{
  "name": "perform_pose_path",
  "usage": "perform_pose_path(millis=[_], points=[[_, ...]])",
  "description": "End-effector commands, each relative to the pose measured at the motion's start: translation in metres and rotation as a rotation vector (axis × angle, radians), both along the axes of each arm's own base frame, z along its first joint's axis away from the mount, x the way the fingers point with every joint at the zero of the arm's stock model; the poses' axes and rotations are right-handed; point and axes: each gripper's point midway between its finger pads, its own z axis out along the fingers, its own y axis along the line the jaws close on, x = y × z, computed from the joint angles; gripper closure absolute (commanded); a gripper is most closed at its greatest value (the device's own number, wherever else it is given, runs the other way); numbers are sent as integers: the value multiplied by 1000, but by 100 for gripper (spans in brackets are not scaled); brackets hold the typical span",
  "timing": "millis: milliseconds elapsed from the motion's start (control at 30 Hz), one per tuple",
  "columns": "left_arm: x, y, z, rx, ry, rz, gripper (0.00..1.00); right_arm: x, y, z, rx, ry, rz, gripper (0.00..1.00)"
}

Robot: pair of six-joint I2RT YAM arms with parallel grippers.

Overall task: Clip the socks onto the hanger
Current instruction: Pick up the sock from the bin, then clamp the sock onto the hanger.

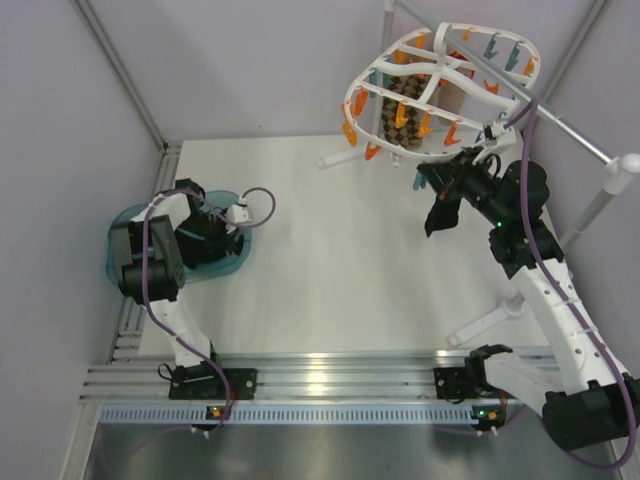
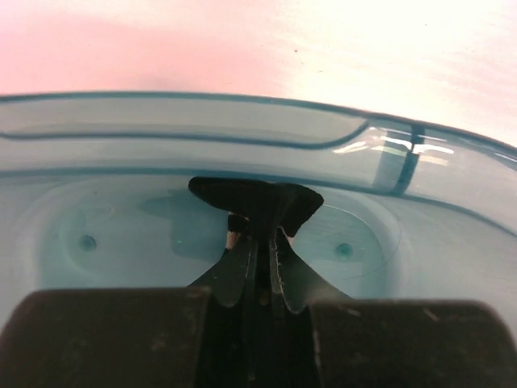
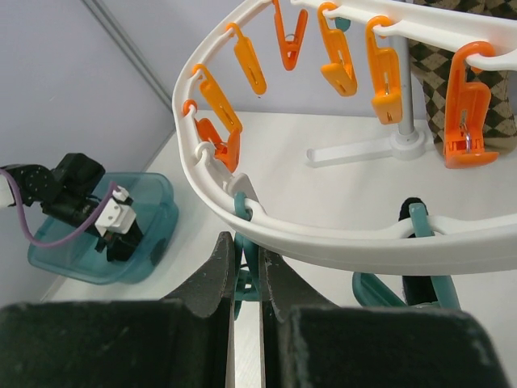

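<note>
First sock (image 3: 418,283) hangs at the hanger (image 3: 323,240) rim beside the right gripper (image 3: 248,252), clamped upon a teal clip (image 3: 241,212); second sock (image 2: 254,198) lies in the bin (image 2: 161,133), thinly pinched by the left gripper (image 2: 260,242), judged liable to slip when lifted.

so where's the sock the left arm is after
In the top view's teal bin at the table's left edge; the left hand is shut on the black sock there.

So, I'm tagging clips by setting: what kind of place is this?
Likely a robot lab test cell, not a home: left arm and right arm bolted to an aluminium rail, a white table between plain walls, and a clip hanger.
</note>
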Motion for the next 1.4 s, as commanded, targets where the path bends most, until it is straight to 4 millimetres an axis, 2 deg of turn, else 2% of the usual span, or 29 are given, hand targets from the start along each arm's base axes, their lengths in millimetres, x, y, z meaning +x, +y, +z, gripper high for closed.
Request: perform_pose_path(millis=[0, 33, 100, 133, 267, 367, 400, 433, 467, 500, 533, 567, 600, 667, 700, 733, 800, 867, 900, 933, 967, 1000, 1033, 1067, 1133, 1167, 1200, 1333, 1367], points=[[-7, 7, 29, -54, 37, 107, 100, -5, -1, 19, -4, -55, 9, 100], [2, 9, 47, -74, 0, 135, 100, -5, -2, 19, -3, -56, 6, 100], [7, 15, 71, -158, -9, 235, 100, -6, -2, 22, -1, -63, 2, 100], [12, 12, 94, -212, -55, 249, 100, -5, -3, 22, 0, -62, -1, 100], [16, 5, 146, -317, -117, 325, 100, -3, -4, 23, 1, -60, -13, 100], [22, -8, 193, -441, -174, 379, 100, 0, -5, 21, -1, -43, -23, 100], [19, -18, 212, -489, -166, 411, 100, 0, -5, 23, 0, -49, -24, 100], [18, -23, 221, -520, -167, 424, 100, 1, -5, 25, 4, -53, -25, 100], [28, -26, 238, -546, -236, 419, 100, 2, -5, 23, 3, -49, -25, 100], [22, -40, 255, -601, -205, 457, 100, 2, -5, 24, 4, -52, -25, 100], [22, -47, 259, -625, -206, 467, 100, 3, -5, 25, 5, -55, -27, 100], [29, -53, 273, -643, -263, 461, 100, 4, -5, 24, 5, -51, -27, 100], [22, -73, 287, -689, -248, 461, 100, 5, -5, 25, 10, -51, -28, 100], [18, -94, 290, -722, -243, 465, 100, 7, -5, 26, 16, -54, -33, 100], [10, -121, 300, -767, -238, 423, 100, 7, -4, 27, 22, -58, -31, 100], [8, -128, 303, -785, -232, 427, 100, 7, -4, 27, 22, -59, -31, 100], [-4, -172, 310, -840, -193, 402, 100, 8, -3, 28, 32, -63, -28, 100], [-8, -193, 315, -901, -162, 422, 100, 9, -2, 25, 35, -53, -25, 100], [-20, -215, 307, -947, -51, 445, 100, 10, -1, 31, 45, -77, -18, 100], [-21, -226, 318, -1003, -73, 423, 100, 10, -1, 33, 48, -80, -15, 100], [-36, -248, 318, -1031, -6, 407, 100, 11, 1, 32, 55, -75, -12, 100], [-37, -257, 311, -1042, 1, 429, 100, 10, 1, 35, 61, -79, -10, 100], [-42, -267, 316, -1068, -11, 407, 100, 11, 2, 34, 68, -75, -7, 100], [-53, -286, 311, -1067, 21, 401, 100, 11, 2, 34, 77, -72, -5, 100], [-55, -299, 313, -1090, 27, 431, 100, 11, 5, 34, 89, -69, 10, 100], [-65, -315, 310, -1105, 84, 419, 100, 12, 7, 33, 104, -56, 13, 100], [-68, -322, 309, -1116, 101, 412, 100, 10, 8, 34, 112, -55, 23, 100], [-77, -349, 324, -1212, 135, 347, 100, 12, 11, 34, 145, -38, 34, 100], [-76, -357, 322, -1224, 169, 345, 100, 12, 12, 35, 159, -34, 36, 100]])
